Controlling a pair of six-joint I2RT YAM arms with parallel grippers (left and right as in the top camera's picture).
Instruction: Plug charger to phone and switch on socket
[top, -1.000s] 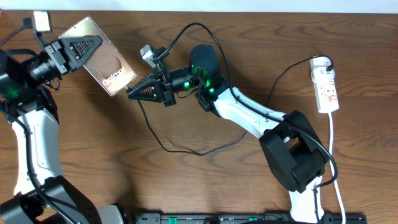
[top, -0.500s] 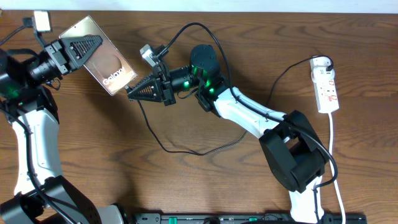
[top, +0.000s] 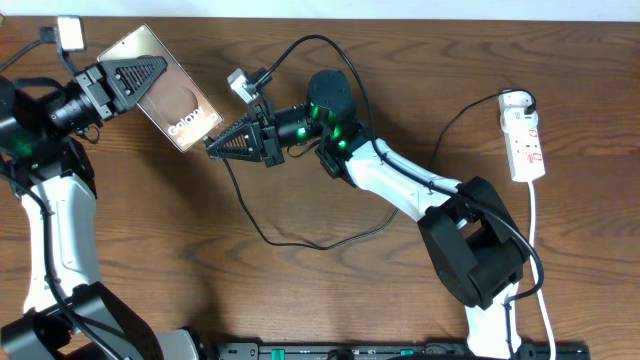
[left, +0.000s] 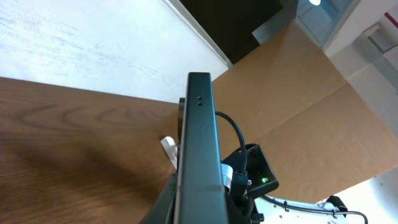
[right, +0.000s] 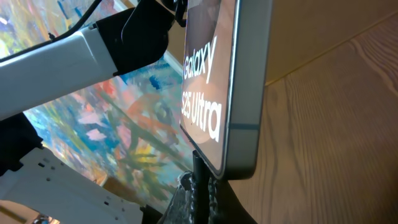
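My left gripper (top: 150, 68) is shut on the phone (top: 178, 108) and holds it tilted above the table at the far left. In the left wrist view only the phone's dark edge (left: 200, 143) shows, rising from between my fingers. My right gripper (top: 212, 148) is shut on the charger's black plug (right: 198, 174). The plug tip stands against the phone's lower end (right: 233, 130), by the "Galaxy S25 Ultra" lettering. Whether it sits in the port does not show. The charger cable (top: 268, 235) loops over the table to the socket (top: 524, 140) at the far right.
The socket's white cord (top: 540, 260) runs down the right edge. The small white block (top: 68, 34) at the far left corner is the camera on my left arm. A black rail (top: 400, 352) lines the front edge. Both arm bases stand near the front.
The right wrist has turned a little, its tip staying at the phone's lower end. The left arm and the phone have not moved.
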